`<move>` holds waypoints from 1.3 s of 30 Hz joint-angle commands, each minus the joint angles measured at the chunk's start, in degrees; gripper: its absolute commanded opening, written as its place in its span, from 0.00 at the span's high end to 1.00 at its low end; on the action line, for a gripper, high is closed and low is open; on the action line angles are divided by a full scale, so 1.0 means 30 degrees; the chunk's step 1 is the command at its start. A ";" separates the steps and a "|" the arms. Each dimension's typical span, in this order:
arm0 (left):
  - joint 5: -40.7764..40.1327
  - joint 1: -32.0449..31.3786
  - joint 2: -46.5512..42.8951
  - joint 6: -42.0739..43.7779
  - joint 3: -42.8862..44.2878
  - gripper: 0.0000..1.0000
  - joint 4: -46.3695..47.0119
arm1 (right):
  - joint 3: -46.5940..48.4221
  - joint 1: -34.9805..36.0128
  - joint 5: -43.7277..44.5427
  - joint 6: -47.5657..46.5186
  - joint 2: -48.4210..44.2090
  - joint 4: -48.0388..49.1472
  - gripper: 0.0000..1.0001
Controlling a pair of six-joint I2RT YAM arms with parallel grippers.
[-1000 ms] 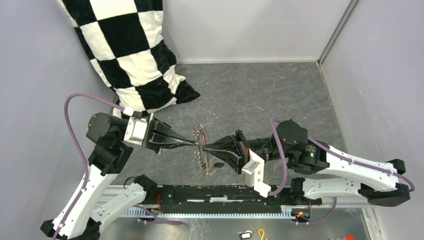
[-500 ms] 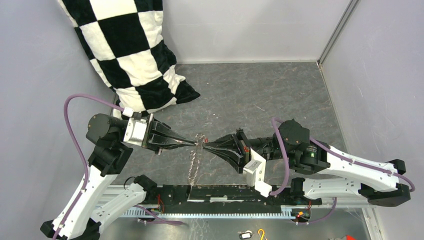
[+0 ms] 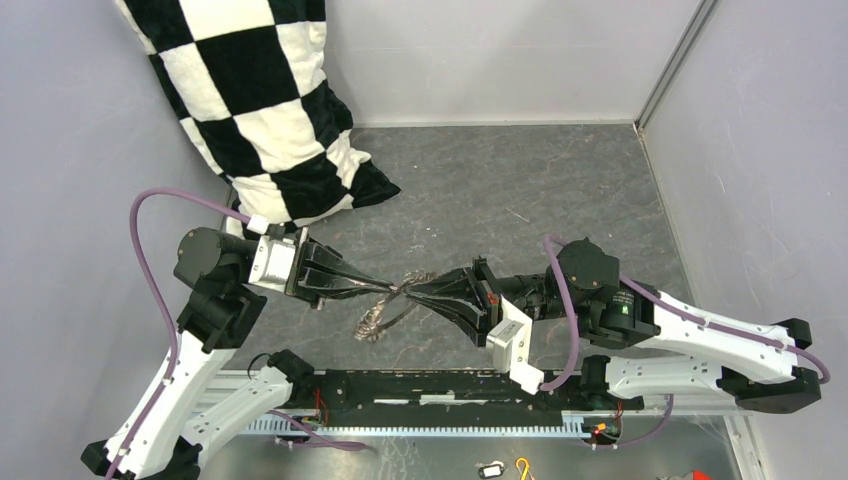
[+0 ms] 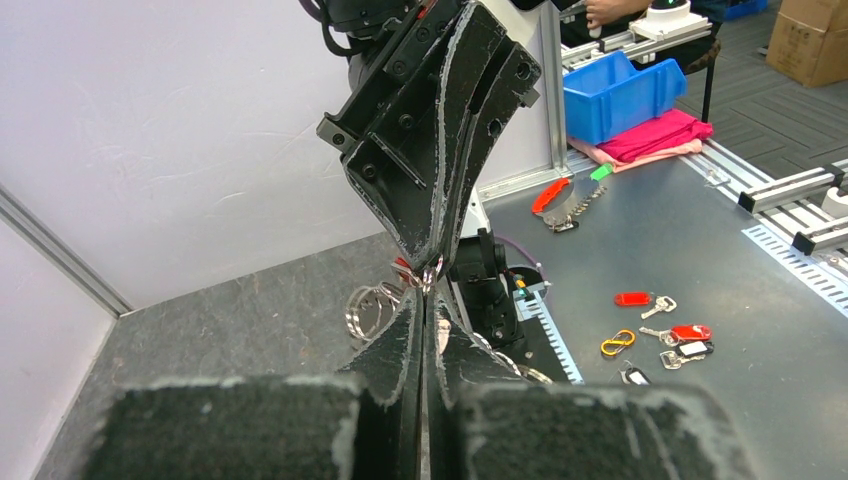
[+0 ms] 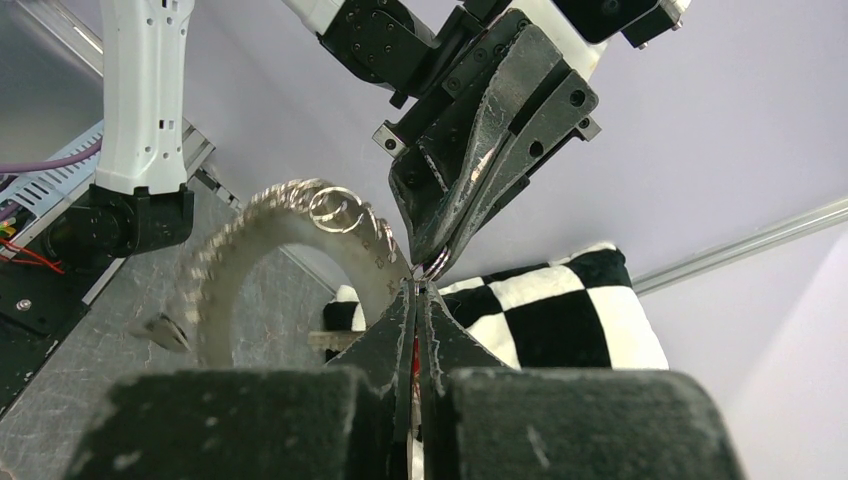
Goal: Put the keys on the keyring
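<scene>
Subject: the large thin grey metal keyring (image 3: pixel 380 318) with its fringe of small shiny silver rings. It is held off the table at the point where the two arms meet tip to tip. It slants down from there towards the left arm's side.

Change noted: a second ago the keyring hung upright and edge-on below the tips. It has since swung round and now lies at a much flatter tilt. The tips themselves have barely shifted.

Tools: the left gripper (image 3: pixel 392 291) and the right gripper (image 3: pixel 420 291) each have their fingers pressed together, nose to nose at the hoop's rim. Which one bears the hoop cannot be told. A red sliver (image 5: pixel 415 355) shows between the right fingers. It may be a key head, but this is unconfirmed.

Assessment: no keys can be made out threaded on the hoop. The swing suggests the hoop pivots freely about the pinch, so threading appears under way but not settled.

Surroundings: mottled grey table (image 3: pixel 520 200); black-and-white chequered cushion (image 3: pixel 260 100) in the far left corner, well apart.
</scene>
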 commanded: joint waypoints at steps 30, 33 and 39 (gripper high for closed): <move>-0.0090 -0.0081 -0.0137 0.1116 0.0034 0.98 -0.0641 | 0.0864 0.0101 -0.0976 0.0517 0.0261 0.1531 1.00; -0.0049 -0.0080 -0.0157 0.1263 0.0063 0.98 -0.0889 | 0.0935 0.0094 -0.1113 0.0529 0.0318 0.1470 1.00; 0.0747 -0.0087 -0.0179 0.2779 0.0147 0.98 -0.2193 | 0.1308 0.0123 -0.1373 0.0384 0.0555 0.1135 0.99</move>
